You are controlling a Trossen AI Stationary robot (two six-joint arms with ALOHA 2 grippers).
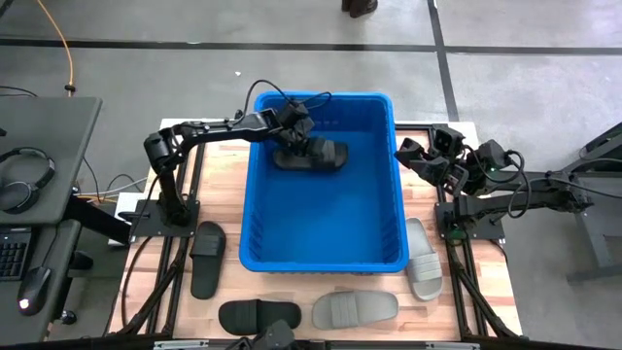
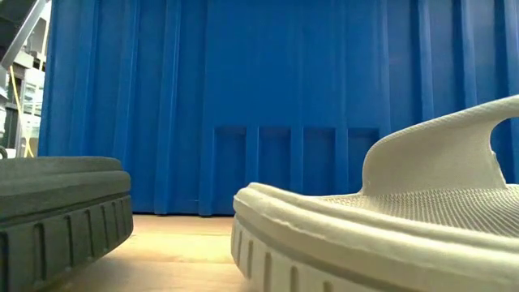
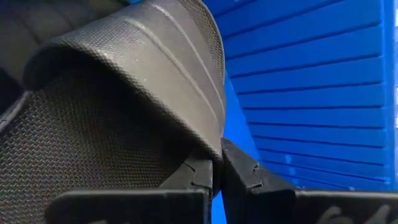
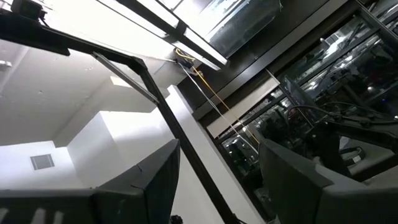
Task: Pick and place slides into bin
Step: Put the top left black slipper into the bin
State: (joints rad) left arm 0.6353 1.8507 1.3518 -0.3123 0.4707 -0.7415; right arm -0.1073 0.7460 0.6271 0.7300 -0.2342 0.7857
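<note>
Your left gripper (image 1: 296,126) is clenched on the strap edge of a black slide (image 1: 313,154), holding it inside the blue bin (image 1: 324,261) near its far wall. Your right gripper (image 1: 428,154) waits beside the bin's right rim, fingers spread with nothing between them. You have four more slides on the table: two black (image 1: 207,258) (image 1: 259,315), two grey (image 1: 355,309) (image 1: 421,259).

A grey floor (image 1: 292,68) crossed by dark tape lines (image 1: 439,44) surrounds the wooden desk (image 1: 219,194). Beside the desk stands a dark side table (image 1: 44,136) carrying headphones (image 1: 24,180), a keyboard (image 1: 12,255) and a mouse (image 1: 33,285). An orange cable (image 1: 66,53) trails across the floor beyond that table.
</note>
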